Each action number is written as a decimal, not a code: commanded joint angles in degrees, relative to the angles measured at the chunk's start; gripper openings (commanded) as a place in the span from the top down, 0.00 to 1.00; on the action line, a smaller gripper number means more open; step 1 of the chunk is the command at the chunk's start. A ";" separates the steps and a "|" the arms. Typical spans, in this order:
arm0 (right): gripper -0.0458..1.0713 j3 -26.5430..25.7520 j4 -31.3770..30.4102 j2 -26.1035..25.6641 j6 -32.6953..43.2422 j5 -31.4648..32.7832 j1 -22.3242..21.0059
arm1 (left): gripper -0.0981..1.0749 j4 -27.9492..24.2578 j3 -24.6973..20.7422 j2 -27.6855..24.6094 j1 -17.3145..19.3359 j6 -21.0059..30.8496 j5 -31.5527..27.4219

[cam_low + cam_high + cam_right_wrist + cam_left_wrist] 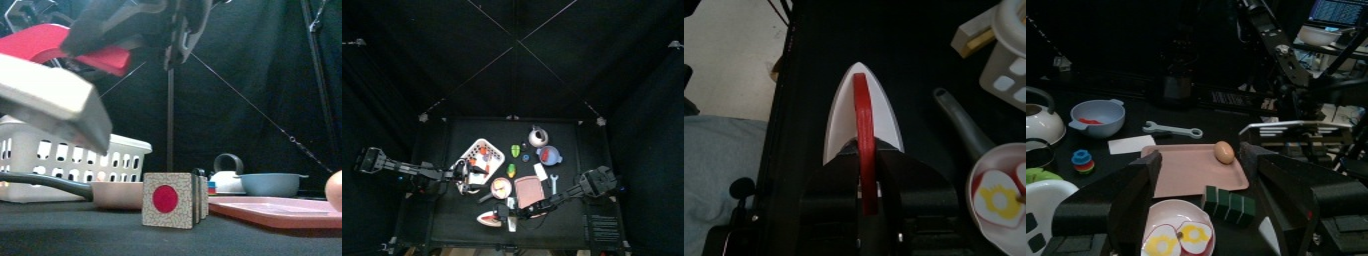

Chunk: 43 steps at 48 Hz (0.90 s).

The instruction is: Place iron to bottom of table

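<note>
Overhead, top view: iron (pixel 492 219) low at the near edge of the table (pixel 449 215), in the bottom strip the task names; too small to tell whether resting or raised.
Top view, right arm: enters from the right, reaches across and down to the near edge; right gripper (pixel 508 212) on the iron.
Top view, left arm: enters from the left; left gripper (pixel 472 177) over the white basket, well apart from the iron.
Front view, iron: near and large at the left, blurred; pale sole (pixel 47 95) tilted, red top above; appears clear of the tabletop.
Front view, background: white basket (pixel 67 150), box with red dot (pixel 167 200), kettle (pixel 227 175), blue bowl (pixel 271 183).
Left wrist view: left gripper (pixel 1200 157) spread wide, holding nothing; pink tray (pixel 1180 175) with egg (pixel 1224 152) beyond.
Right wrist view: iron (pixel 847 105) nose pointing away from the wrist; right gripper (pixel 865 165) closed narrow on the red handle (pixel 862 125); table edge and grey floor alongside.
Handling, judged: toy-like, rigid, light; smooth plastic, likely slippery; flat sole should sit steady.
Hold, judged: across the narrow red handle, mid-length, as now.
Risk, judged: close to the edge; release flat, not tilted.
</note>
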<state>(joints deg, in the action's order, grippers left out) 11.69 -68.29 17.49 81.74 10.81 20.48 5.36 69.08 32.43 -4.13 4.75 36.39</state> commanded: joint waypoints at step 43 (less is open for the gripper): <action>0.38 -5.71 1.76 4.66 0.00 -6.15 -5.98 | 0.09 0.97 -0.26 0.18 -0.09 -0.09 0.35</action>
<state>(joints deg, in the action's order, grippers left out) 7.56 -66.71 23.55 81.74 4.92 15.03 6.15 69.52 32.52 -4.22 4.75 36.39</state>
